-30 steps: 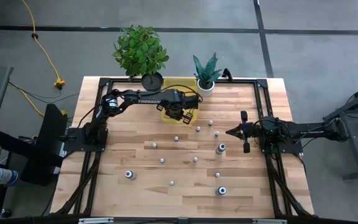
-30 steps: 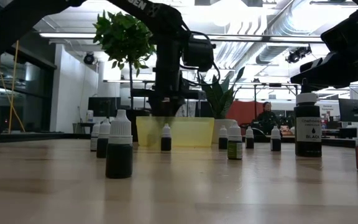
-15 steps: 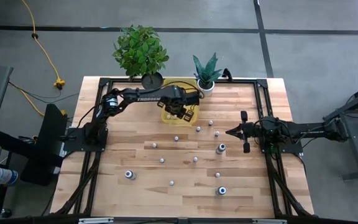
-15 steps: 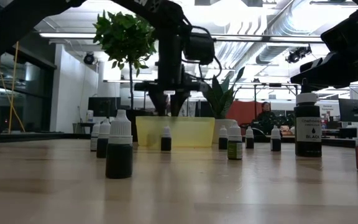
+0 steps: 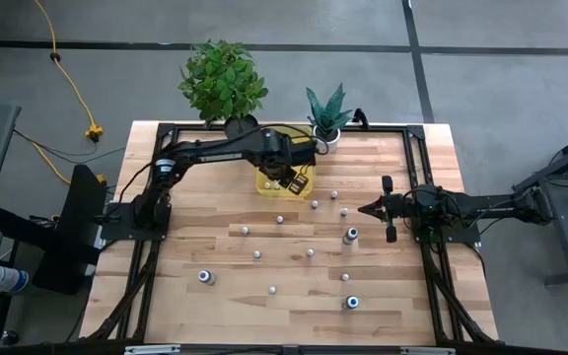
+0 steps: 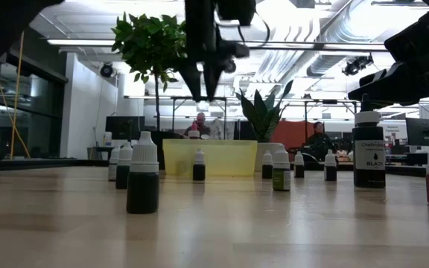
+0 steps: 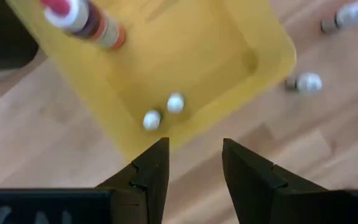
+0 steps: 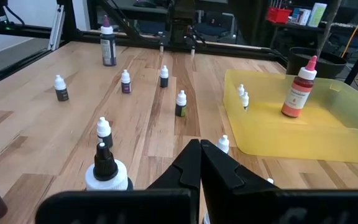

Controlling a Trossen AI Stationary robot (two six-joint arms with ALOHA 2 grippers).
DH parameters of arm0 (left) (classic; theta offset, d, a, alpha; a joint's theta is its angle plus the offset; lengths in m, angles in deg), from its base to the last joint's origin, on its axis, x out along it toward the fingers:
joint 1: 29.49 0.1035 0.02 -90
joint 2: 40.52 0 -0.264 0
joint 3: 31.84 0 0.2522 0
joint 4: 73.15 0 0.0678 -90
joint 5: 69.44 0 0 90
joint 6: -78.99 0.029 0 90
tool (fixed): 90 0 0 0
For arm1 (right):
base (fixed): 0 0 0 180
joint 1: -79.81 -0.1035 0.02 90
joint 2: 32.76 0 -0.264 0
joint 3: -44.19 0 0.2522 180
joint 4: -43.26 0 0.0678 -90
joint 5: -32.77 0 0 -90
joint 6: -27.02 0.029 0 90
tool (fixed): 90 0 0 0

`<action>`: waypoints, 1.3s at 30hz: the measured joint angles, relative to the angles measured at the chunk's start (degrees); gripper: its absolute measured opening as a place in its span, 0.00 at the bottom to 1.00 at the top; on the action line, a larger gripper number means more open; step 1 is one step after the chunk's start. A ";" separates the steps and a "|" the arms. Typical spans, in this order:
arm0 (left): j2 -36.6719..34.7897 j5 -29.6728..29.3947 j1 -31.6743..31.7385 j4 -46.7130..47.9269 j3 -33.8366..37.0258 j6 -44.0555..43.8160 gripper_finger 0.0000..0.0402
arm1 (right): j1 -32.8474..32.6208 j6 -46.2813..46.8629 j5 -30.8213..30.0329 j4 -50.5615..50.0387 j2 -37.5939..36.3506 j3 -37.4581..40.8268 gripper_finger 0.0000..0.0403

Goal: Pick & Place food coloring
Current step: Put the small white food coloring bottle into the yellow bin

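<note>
Little bottles stand spread over the middle of the counter. Two white-capped ones and a bigger red-capped bottle sit in the yellow bin, upper middle of the high view. Two plants stand just behind the bin. The left fingers hang above the bin's edge, spread apart and holding nothing. The right fingers wait at middle right, pressed together, pointing at the bottles.
</note>
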 joint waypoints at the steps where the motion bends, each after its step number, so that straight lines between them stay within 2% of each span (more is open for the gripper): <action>1: -0.90 -0.19 -0.66 0.78 0.28 -0.03 0.35 | 0.00 -0.01 0.00 0.00 0.00 0.00 0.00; 5: -3.97 -0.75 -3.07 4.32 2.24 -0.22 0.35 | -0.01 0.01 0.00 0.00 0.00 0.00 0.00; 10: -8.97 -0.09 -5.62 3.42 8.52 -2.47 0.35 | 0.00 0.00 0.00 0.00 0.00 0.00 0.00; 19: -22.49 5.04 -9.89 -7.48 31.64 -7.24 0.35 | 0.01 -0.01 0.00 0.00 0.00 0.00 0.00; 26: -27.57 7.82 -12.92 -14.93 45.50 -9.88 0.35 | -0.01 0.00 0.00 0.02 0.00 0.00 0.00; 30: -27.77 8.55 -14.47 -19.25 49.44 -10.20 0.35 | -0.01 0.00 0.00 0.02 0.00 0.00 0.00; 39: -27.77 8.38 -18.06 -26.96 53.19 -10.19 0.35 | -0.01 0.01 0.02 0.00 0.00 0.00 0.00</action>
